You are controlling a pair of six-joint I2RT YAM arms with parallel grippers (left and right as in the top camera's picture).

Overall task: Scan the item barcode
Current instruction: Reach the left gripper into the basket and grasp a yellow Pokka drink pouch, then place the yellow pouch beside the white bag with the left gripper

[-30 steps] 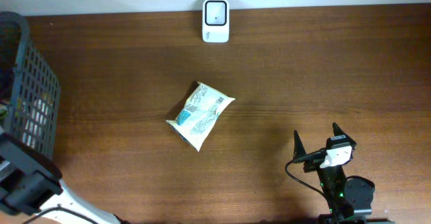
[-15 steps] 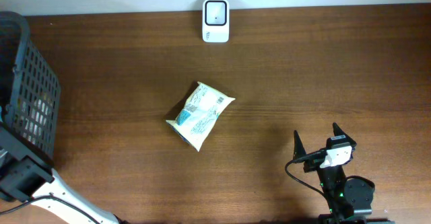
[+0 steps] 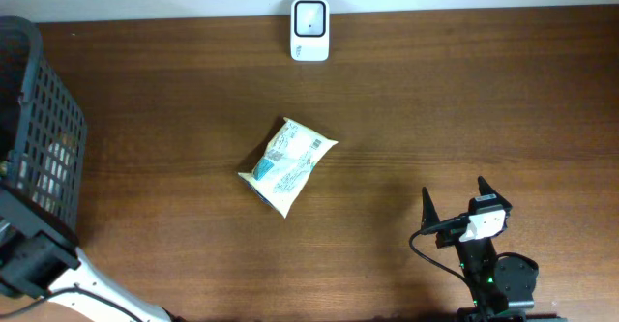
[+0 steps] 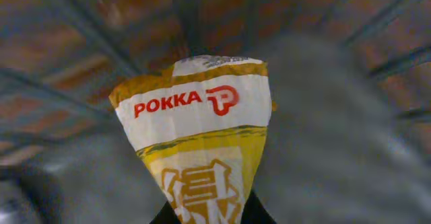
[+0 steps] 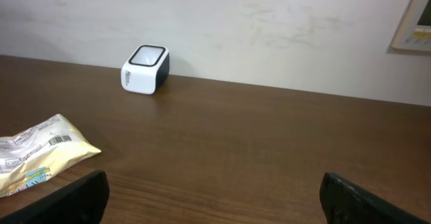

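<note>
Packets number two: white packet [image 3: 287, 166] near the one scanner [image 3: 309, 29], yellow packet [image 4: 199, 136] pinched by left gripper [image 4: 210, 212]; right gripper [image 5: 214, 198] wide, empty.

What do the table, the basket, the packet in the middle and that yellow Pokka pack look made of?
Table: wood or wood-look laminate, brown grain, matte.
Basket: probably dark plastic, moulded lattice walls.
Packet: thin printed plastic film, crinkled, crimped end.
Pokka pack: printed film or coated paper, creased top; can't tell which.
</note>
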